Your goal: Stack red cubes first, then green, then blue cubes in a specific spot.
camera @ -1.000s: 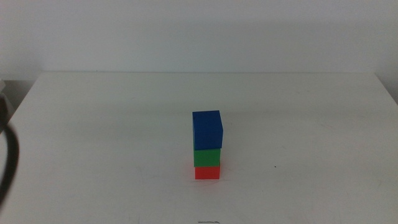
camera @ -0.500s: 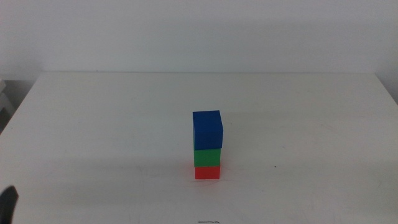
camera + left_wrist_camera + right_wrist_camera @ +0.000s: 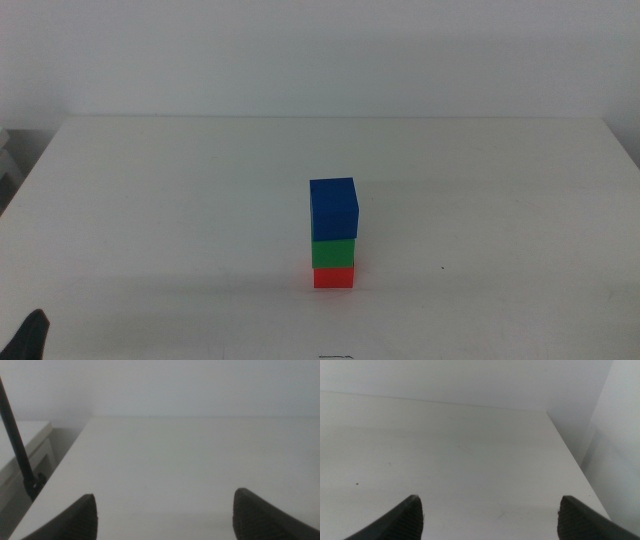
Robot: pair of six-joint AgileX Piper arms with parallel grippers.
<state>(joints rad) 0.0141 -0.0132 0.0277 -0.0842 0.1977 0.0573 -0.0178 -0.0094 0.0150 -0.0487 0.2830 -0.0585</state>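
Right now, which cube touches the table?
The red cube: it sits at the bottom of the stack, with the green cube on it and the blue cube on top.

stack mid-table | bottom cube (image 3: 333, 277) | middle cube (image 3: 333, 251) | top cube (image 3: 333, 207)

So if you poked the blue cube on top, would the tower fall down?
Probably, yes. The blue cube sits on the green cube and looks shifted a bit off it, so a push may tip or slide it. Its plain faces look smooth, and nothing holds it: both grippers are open, away from the stack.
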